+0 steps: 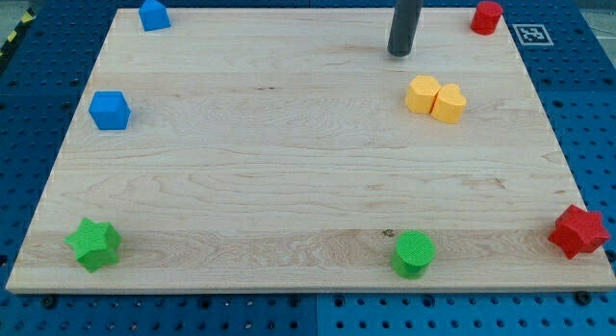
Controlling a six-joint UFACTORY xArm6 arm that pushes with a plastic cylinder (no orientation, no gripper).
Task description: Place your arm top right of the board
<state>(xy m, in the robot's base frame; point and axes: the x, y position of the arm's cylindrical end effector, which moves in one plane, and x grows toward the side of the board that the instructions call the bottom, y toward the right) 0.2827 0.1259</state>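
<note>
My tip (399,52) rests on the wooden board (289,172) near the view's top, right of centre. It stands above and a little left of two touching yellow blocks (435,97). A red cylinder (486,17) sits in the board's top right corner, well to the right of the tip. The tip touches no block.
A blue triangular block (153,13) sits at the top left and a blue cube (110,110) at the left edge. A green star (94,244) is at the bottom left, a green cylinder (414,253) at the bottom, a red star (578,231) at the bottom right.
</note>
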